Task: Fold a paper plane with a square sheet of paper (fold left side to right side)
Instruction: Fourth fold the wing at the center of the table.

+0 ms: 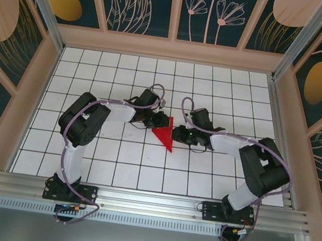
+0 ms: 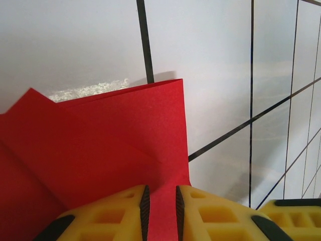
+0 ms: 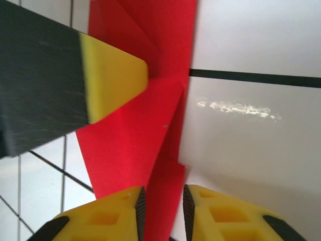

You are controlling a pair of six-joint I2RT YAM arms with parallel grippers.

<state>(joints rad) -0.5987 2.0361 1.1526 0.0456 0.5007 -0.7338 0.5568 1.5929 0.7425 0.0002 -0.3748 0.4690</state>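
From above, the red paper (image 1: 165, 134) lies mid-table as a triangle, its long axis near–far and its tip pointing near, between the left gripper (image 1: 162, 121) and the right gripper (image 1: 177, 134). The wrist views add creases. Each claw's jaws stand narrowly apart with paper between them — gripping or released, I cannot tell.

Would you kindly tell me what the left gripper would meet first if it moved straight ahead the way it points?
The red sheet of paper, already at the tips of the left gripper; beyond it, probably just the white table.
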